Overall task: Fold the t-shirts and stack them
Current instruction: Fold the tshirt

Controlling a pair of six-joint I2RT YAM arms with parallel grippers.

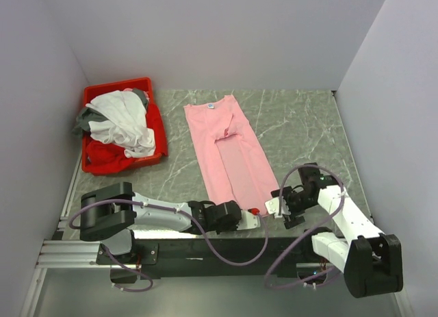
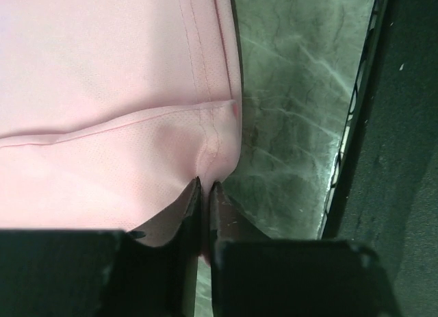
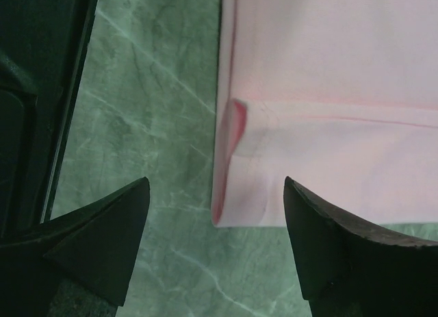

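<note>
**Top external: both grippers at the tee's near hem**

Top external shows the pink tee flat on the table with its sides folded in, so it makes one long strip. Its long axis runs away from the arms, leaning a little left. The collar is at the far end and the hem is at the near edge. Other tees are heaped in the bin at the far left, well apart from it. The left gripper reaches across from the left to the hem. The right gripper is just beside it, at the hem's right corner. Both tools are at the near end, so nearly all the cloth lies ahead of them, away from the bases.

Left wrist shows the fingers drawn almost together, pinching the hem edge just short of a fold line that crosses the cloth. Bare table lies to the right of the edge.

Right wrist shows the fingers spread wide, gripping nothing. The tee's corner lies between them. Whether the tips touch the table cannot be told.

The next fold probably carries the hem along the long axis towards the collar. For that, the right gripper must first close on its corner, or the hem may rise from one point only and skew.
</note>
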